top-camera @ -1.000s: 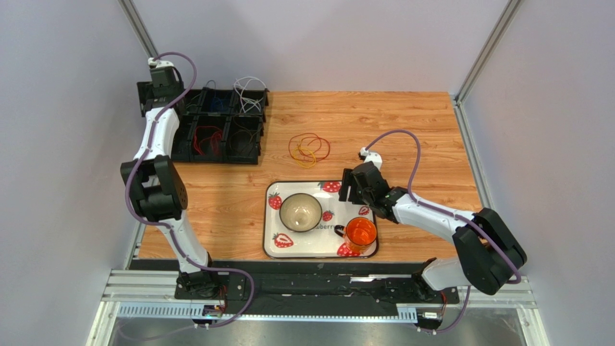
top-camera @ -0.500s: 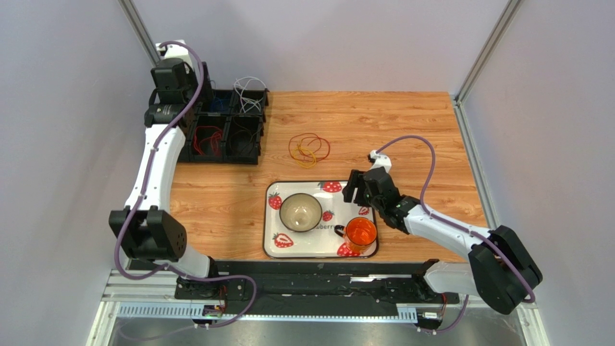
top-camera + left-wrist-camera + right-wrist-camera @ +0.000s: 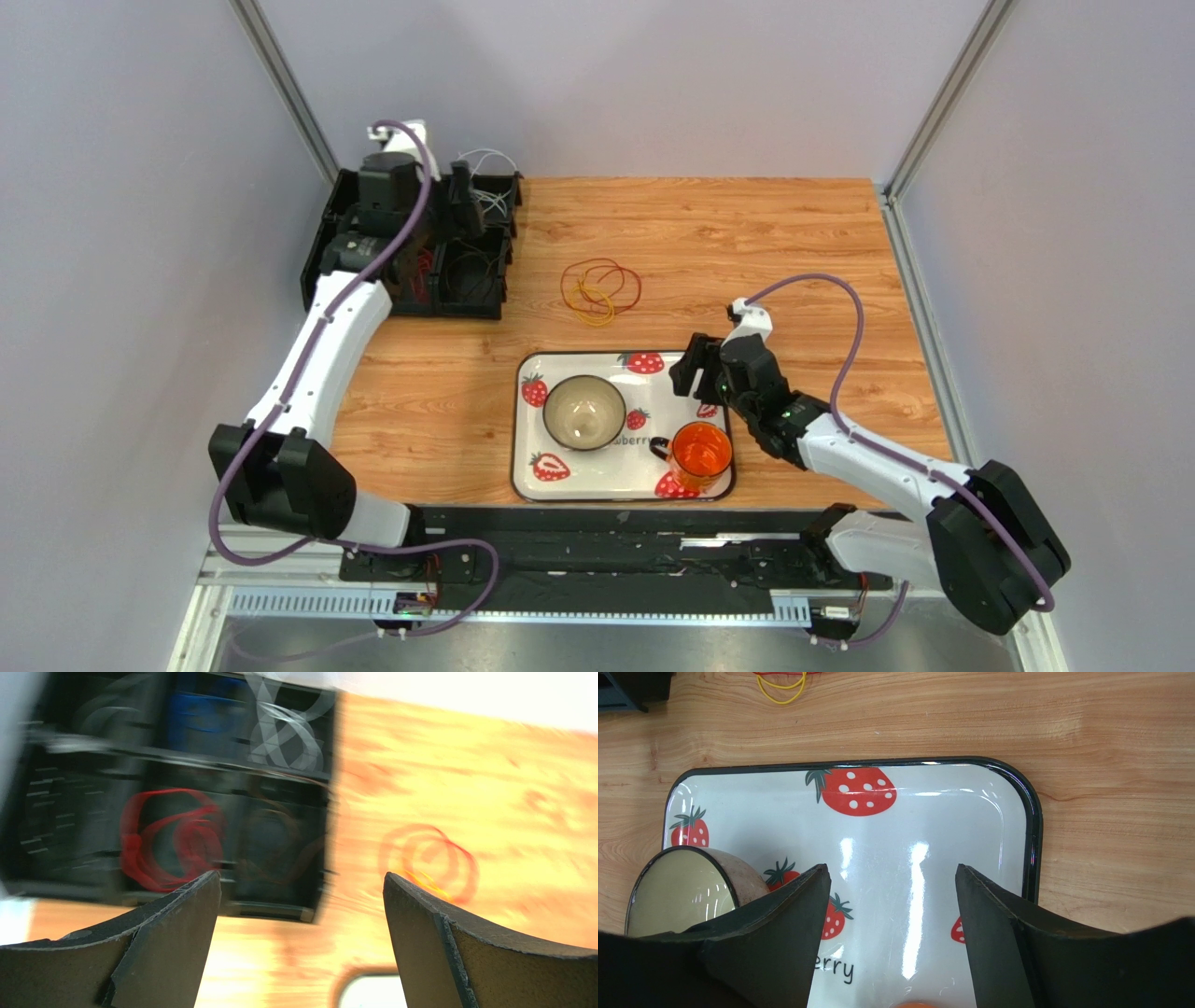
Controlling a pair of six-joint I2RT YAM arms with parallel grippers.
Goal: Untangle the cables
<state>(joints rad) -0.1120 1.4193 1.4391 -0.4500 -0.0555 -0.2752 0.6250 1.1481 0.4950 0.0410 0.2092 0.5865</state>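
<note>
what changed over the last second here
The left gripper swung from the far-left corner of the black organizer rightward over its compartments, jaws open and empty. The right gripper drifted slightly right above the tray, open, holding nothing. Nothing was grasped or released. The loose cables, bowl and orange cup stayed put.

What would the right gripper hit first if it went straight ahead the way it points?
Probably the strawberry tray: the open right gripper points at its bare white floor, beside the bowl. Nothing shows in between, though the depth is hard to judge.
</note>
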